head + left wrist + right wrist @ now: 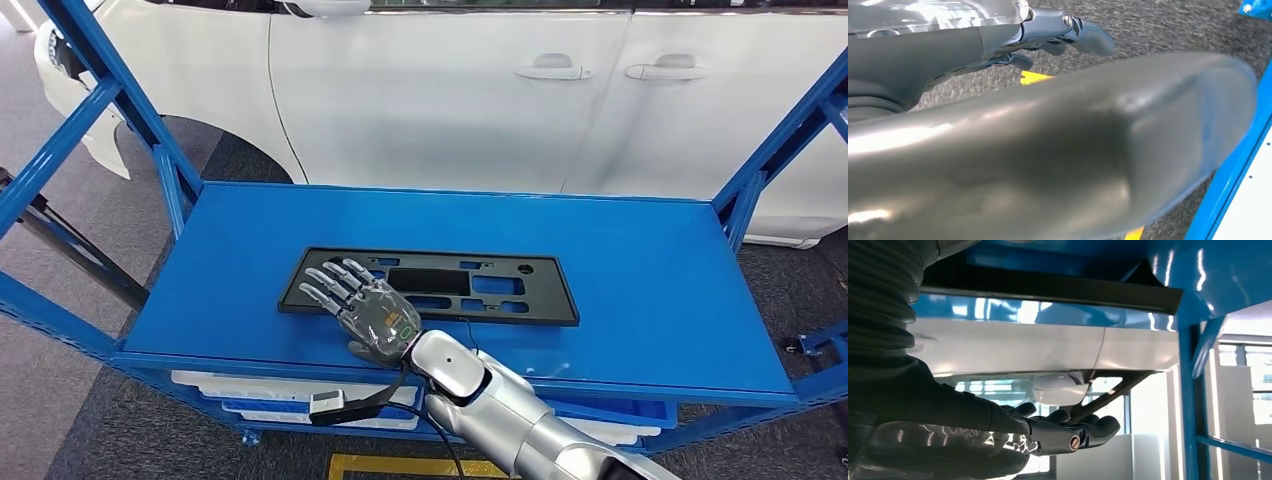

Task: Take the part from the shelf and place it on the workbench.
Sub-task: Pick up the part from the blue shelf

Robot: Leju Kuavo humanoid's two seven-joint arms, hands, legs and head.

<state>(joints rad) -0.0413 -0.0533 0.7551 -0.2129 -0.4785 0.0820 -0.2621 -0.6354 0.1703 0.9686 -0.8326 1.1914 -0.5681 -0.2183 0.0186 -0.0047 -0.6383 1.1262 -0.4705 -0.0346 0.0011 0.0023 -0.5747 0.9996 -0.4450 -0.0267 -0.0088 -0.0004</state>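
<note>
The part, a flat black plastic rectangular panel with cut-out slots [440,286], lies lengthwise on the glossy blue metal shelf [640,290], in front of a white car [450,90]. The silver right arm [510,405] reaches in from below. The right robot hand [362,305] hovers palm-down above the panel's left end, fingers spread and extended flat, gripping nothing. The left robot hand [1058,35] hangs over speckled grey carpet [1158,30], its fingers curled loosely.

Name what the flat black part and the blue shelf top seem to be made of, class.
Black part: probably moulded plastic, matte; thin, with clean rectangular cut-outs and no shine.
Shelf top: likely painted sheet metal, smooth and semi-gloss; even blue coat, soft reflections, folded front edge.
</note>
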